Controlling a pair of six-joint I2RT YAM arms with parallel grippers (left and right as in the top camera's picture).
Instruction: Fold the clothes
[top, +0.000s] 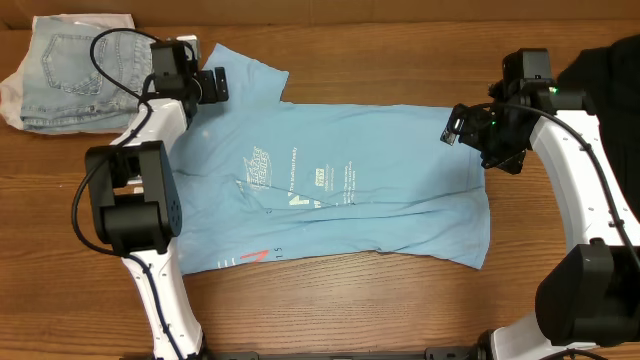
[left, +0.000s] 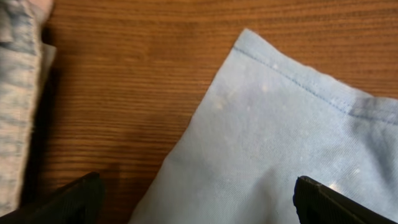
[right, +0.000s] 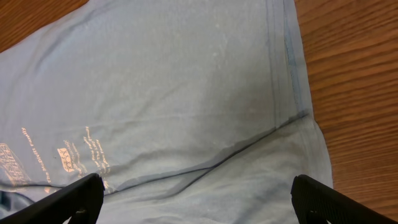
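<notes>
Across the middle of the worktop (top: 400, 310) lies the sky-blue T-shirt (top: 340, 190), spread nearly flat with its print facing up and one sleeve (top: 245, 70) reaching toward the far left corner; I read this as the early part of the job, with its near side already folded over. My right wrist view shows a long diagonal edge running to the stitched hem, which marks a layer already turned over along the near side; the outline in the overhead view is that of a partly folded shirt, not a tidy packet. My left fingers (top: 213, 85) hang over the sleeve, spread wide and grasping nothing, the cloth lying slack below them in the wrist view; my right fingers (top: 456, 127) hover over the opposite end near the hem, likewise parted and empty. Behind the right arm, at the far right edge, the black T-shirt (top: 610, 70) sits in a dark heap, only partly in view; I judge it untouched. At the far left the denim shorts (top: 65, 70) lie as a compact pile just beside the left arm; they are not part of my work. What remains, as I see it: take the sleeve and the hem, bring the blue shirt's other side in and double it over, then do the same for the black one.
</notes>
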